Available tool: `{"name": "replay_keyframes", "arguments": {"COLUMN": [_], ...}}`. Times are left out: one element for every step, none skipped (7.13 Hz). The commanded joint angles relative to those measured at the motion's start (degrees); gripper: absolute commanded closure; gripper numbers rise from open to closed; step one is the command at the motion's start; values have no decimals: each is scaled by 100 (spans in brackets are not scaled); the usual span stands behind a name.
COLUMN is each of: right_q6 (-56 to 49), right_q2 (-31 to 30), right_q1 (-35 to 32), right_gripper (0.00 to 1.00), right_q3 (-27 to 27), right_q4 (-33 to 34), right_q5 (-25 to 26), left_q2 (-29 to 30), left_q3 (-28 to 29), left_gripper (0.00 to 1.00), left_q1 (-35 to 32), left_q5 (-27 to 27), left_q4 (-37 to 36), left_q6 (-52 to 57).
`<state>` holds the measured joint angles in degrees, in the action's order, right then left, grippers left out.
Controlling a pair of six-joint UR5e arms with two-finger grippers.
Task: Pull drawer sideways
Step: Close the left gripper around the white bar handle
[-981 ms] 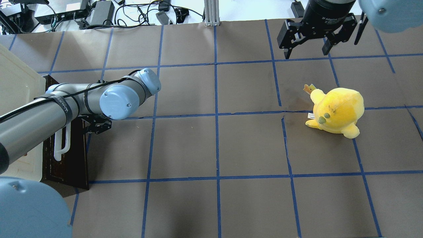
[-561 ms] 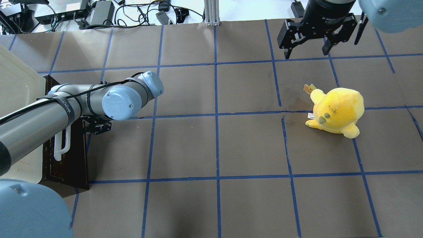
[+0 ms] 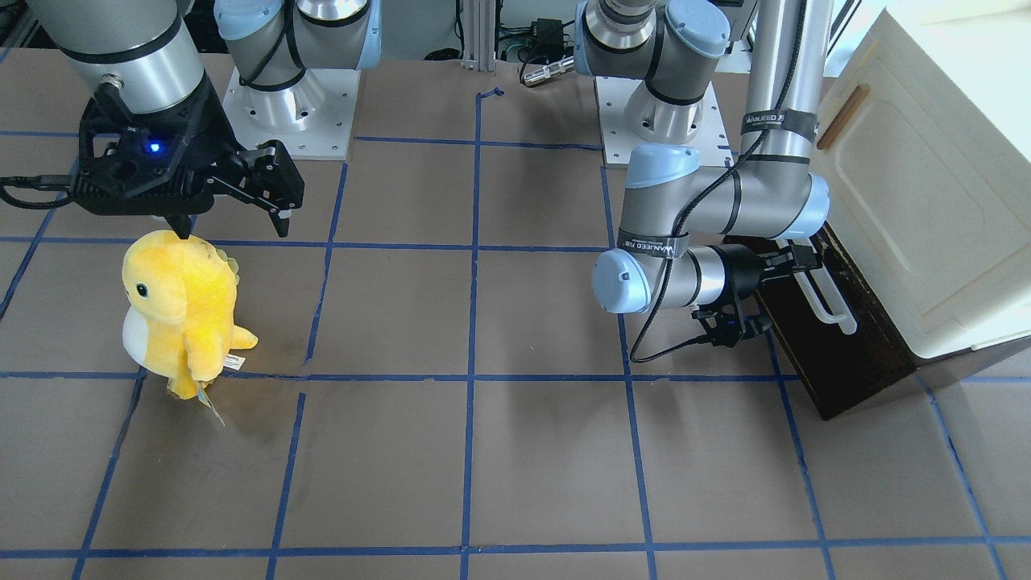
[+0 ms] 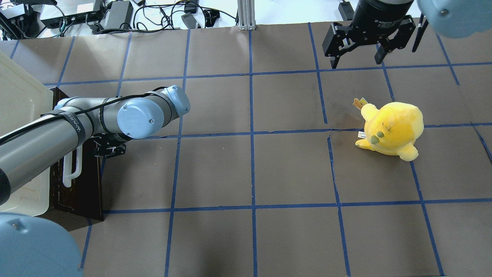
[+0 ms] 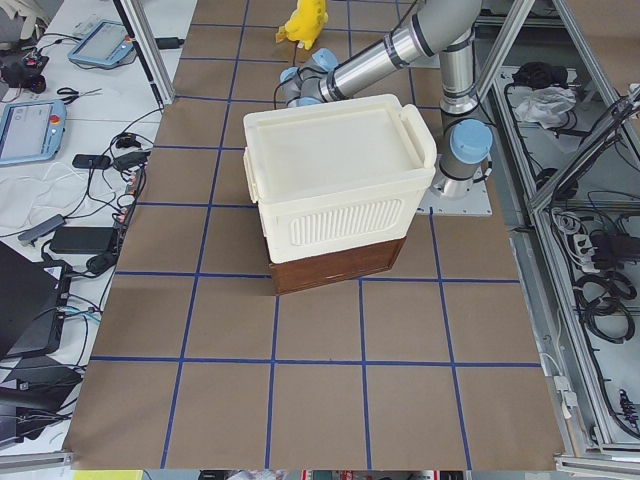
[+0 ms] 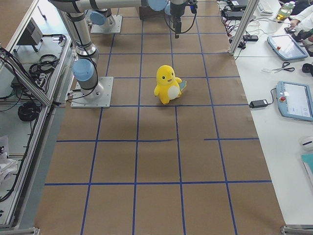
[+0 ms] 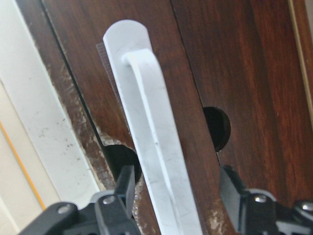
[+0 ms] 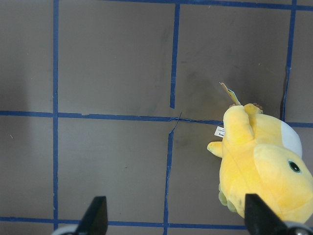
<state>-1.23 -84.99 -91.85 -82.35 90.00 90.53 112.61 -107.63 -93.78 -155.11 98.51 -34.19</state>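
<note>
The dark brown drawer [image 4: 82, 184] sits under a cream-white cabinet [image 4: 19, 100] at the table's left edge. It has a long white bar handle [image 4: 73, 169]. In the front-facing view the drawer [image 3: 854, 354] and handle [image 3: 830, 302] are at the right. My left gripper [image 4: 100, 148] reaches sideways at the handle's middle. In the left wrist view the handle [image 7: 156, 147] runs between my open fingers [image 7: 122, 188], with a gap on the right side. My right gripper [image 4: 357, 61] hangs open and empty at the far right, above the table.
A yellow plush toy [image 4: 392, 129] stands on the brown, blue-taped table right of centre, just below my right gripper [image 3: 229, 229]. The cabinet's door [image 3: 910, 177] has a small brown handle [image 3: 842, 117]. Cables and power boxes [image 4: 115, 15] lie beyond the far edge.
My left gripper has closed a little around the drawer's handle. The drawer, the right arm and the plush have not moved.
</note>
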Motion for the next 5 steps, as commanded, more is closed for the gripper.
{"name": "replay_keyframes", "arguments": {"right_q6": [0,0,0,0,0], "right_q2": [0,0,0,0,0], "right_q1": [0,0,0,0,0], "right_gripper": [0,0,0,0,0], "right_q3": [0,0,0,0,0], "right_q4": [0,0,0,0,0], "right_q5": [0,0,0,0,0], "left_q2": [85,77,77,68,68], "left_q3": [-4,5,5,5,14], "left_gripper": [41,49,64,73,75], "left_q1": [9,18,18,18,18], "left_q5": [-2,-2,-2,-2,-2], "left_q4": [71,211,212,230,230], "left_q6": [-157,-193,-254,-255,-255]}}
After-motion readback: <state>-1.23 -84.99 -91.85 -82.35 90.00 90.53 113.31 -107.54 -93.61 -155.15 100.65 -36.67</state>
